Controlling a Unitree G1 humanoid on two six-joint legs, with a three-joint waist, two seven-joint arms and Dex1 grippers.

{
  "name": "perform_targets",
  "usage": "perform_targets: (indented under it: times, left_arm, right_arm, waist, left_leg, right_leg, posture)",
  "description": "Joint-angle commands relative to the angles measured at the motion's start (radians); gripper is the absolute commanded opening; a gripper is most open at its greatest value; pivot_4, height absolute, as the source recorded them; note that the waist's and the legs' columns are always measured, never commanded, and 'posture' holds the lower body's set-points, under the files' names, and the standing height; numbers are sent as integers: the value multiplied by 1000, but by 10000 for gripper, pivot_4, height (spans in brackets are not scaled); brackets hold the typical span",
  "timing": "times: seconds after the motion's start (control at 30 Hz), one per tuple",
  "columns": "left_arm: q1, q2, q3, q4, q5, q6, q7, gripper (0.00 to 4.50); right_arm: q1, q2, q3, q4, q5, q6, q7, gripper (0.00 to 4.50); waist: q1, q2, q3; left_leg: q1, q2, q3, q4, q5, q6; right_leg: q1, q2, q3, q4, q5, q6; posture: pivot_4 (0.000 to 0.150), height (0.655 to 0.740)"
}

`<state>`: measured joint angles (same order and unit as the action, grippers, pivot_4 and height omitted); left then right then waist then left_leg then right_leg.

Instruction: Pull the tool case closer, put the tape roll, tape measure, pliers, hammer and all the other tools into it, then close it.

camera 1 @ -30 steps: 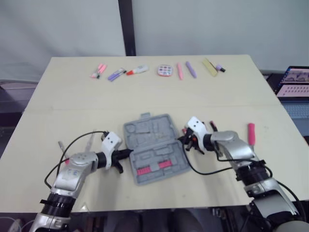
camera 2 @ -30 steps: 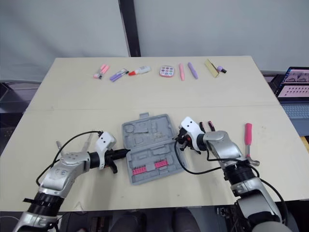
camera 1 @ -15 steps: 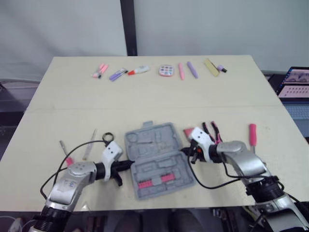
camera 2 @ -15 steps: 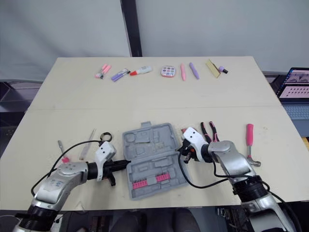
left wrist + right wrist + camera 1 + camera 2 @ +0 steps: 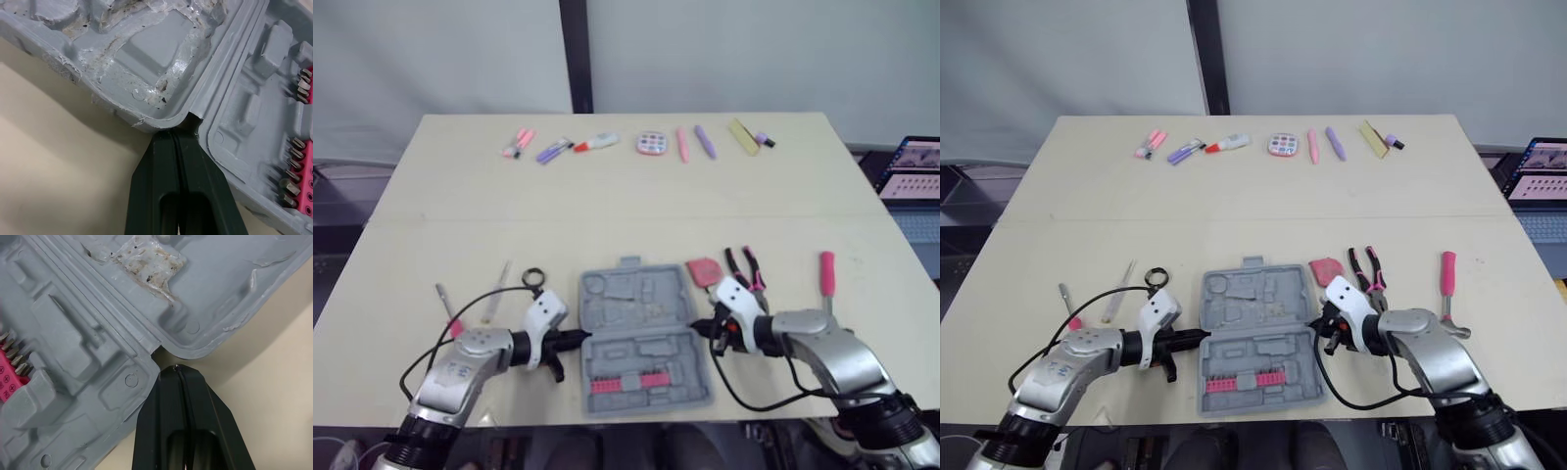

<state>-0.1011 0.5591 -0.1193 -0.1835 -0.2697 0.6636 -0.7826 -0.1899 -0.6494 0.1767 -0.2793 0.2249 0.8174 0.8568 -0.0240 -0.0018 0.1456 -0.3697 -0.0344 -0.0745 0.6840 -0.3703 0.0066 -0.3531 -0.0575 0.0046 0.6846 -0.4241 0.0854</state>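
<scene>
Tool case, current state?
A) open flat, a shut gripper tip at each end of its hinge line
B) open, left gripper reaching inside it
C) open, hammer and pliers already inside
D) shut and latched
A: the tool case lies open, with the left gripper and right gripper both shut, tips at its hinge notches; inside is a pink bit strip.

A beige table stands before a pale wall.

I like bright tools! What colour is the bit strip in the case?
The bit strip is pink, clearest in the right eye view.
</scene>
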Motion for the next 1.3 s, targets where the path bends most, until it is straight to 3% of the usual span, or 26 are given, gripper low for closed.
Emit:
perform_targets:
  times: [0.03, 1.3]
  left_arm:
    - [-5, 1, -6, -21, -17, -14, -20, 174]
    - [139, 6, 17, -63, -49, -13, 16, 174]
  right_arm:
    - [31, -6, -28, -75, 33, 14, -16, 436]
    - [207, -17, -84, -264, 130, 103, -133, 436]
  waist:
    - [0, 0, 0]
    - [21, 1, 0]
  left_leg:
    - [0, 0, 0, 0, 0, 0]
    - [2, -1, -5, -1, 0, 0]
  right_leg:
    - [2, 0, 0, -3, 0, 0]
    - [12, 1, 0, -17, 0, 0]
  posture:
    - [1500, 7336]
    - [1500, 7336]
